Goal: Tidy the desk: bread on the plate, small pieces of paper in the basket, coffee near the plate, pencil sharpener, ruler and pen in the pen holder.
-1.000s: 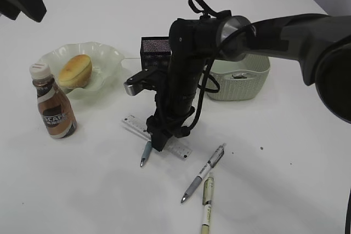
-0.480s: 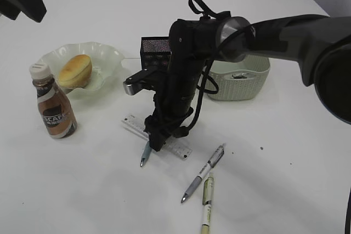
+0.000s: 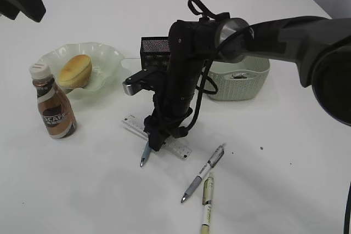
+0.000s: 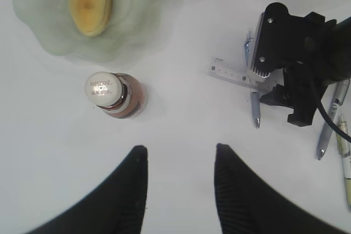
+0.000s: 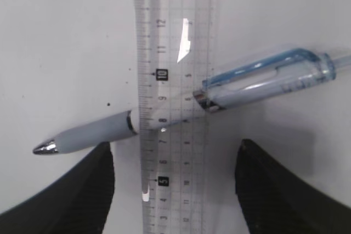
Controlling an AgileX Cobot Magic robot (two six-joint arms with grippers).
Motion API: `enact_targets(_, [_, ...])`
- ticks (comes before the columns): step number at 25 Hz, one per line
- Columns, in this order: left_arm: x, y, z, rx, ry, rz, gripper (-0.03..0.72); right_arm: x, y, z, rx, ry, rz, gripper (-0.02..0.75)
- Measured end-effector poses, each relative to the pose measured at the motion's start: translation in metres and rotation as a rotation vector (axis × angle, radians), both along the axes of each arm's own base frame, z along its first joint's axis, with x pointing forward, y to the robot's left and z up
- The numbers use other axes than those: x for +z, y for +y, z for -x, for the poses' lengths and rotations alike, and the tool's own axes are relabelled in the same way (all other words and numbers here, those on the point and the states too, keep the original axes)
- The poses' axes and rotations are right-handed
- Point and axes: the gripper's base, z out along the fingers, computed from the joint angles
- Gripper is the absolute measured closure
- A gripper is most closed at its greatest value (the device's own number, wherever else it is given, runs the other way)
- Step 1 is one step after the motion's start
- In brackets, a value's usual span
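The right claw (image 5: 174, 176) hangs spread wide, straddling the clear plastic ruler (image 5: 174, 80) where it lies across the pale blue pen (image 5: 181, 108) on the white tabletop (image 3: 285, 152), apparently lined up to pinch one. The left claw (image 4: 180, 163) is also open, empty, hovering above the brown coffee bottle (image 4: 115, 94).

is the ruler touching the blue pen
Touching. The right wrist view shows the clear ruler lying straight across the blue pen, whose barrel shows through it.

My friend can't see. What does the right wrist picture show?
A clear ruler lies on a white table, on top of a blue pen that crosses under it. The two dark fingers of the robot's open hand sit on either side.
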Motion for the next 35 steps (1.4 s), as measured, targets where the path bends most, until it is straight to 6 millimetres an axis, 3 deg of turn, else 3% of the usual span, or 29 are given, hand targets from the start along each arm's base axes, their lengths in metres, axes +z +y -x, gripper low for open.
enact_targets(26, [0.0004, 0.0003, 0.0003, 0.0, -0.002, -0.001, 0.384, -0.0029, 0.001, 0.0002, 0.037, -0.019, 0.052, 0.227])
enact_targets(35, [0.0004, 0.0003, 0.0003, 0.0, -0.002, -0.001, 0.384, -0.0043, -0.0011, -0.0018, 0.052, -0.048, 0.083, 0.368])
